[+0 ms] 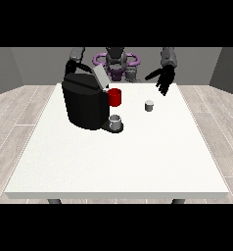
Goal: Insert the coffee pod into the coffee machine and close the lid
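Front view shows the black coffee machine on the white table, its grey lid tilted up. A small grey coffee pod stands on the table beside the machine, towards the view's right. Above and beyond the pod, the hand at the view's right hangs with fingers spread, holding nothing. At the machine's base sits a grey cup, with a red part above it. Behind the machine, the other hand's state cannot be told.
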{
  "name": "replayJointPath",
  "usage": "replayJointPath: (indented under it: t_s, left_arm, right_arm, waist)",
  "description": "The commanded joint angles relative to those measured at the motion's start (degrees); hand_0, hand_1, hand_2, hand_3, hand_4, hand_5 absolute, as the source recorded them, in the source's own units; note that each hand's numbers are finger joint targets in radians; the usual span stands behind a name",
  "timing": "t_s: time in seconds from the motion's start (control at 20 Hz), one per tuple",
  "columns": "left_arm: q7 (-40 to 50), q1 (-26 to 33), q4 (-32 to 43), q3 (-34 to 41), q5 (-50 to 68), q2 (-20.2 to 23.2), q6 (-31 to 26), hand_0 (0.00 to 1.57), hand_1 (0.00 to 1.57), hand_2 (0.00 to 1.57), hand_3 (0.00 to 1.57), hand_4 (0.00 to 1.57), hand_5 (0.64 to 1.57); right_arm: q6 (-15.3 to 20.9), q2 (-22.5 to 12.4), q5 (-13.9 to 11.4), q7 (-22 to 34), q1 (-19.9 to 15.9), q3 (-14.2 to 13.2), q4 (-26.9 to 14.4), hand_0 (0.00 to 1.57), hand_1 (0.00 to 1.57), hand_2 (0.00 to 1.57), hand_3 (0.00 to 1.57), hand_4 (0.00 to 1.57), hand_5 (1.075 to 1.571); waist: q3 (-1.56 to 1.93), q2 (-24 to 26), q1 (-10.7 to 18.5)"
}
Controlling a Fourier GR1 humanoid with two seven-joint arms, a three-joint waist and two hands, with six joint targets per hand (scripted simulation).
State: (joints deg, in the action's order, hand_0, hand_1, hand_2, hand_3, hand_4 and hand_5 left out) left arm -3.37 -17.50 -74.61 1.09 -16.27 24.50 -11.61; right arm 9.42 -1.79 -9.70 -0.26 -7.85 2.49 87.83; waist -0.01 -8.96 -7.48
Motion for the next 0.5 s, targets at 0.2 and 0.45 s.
replayJointPath:
  t_s: [0.2, 0.45]
  left_arm:
    - [-1.36, -6.81, 11.02, -0.93, -6.00, 2.10, -1.77, 0.00, 0.00, 0.00, 0.00, 0.00, 1.571]
    - [-1.52, -9.77, 14.25, -3.04, -10.76, 1.48, 0.04, 0.00, 0.00, 0.00, 0.00, 0.00, 1.571]
  right_arm:
    - [0.21, 0.71, -0.89, 1.71, -3.72, 0.14, -3.28, 0.00, 0.00, 0.00, 0.00, 0.00, 1.571]
    - [0.37, 0.25, 2.21, -0.47, -8.14, -2.88, -7.60, 0.00, 0.00, 0.00, 0.00, 0.00, 1.571]
  waist:
    - [0.00, -3.41, -0.75]
    - [0.02, -6.57, 0.08]
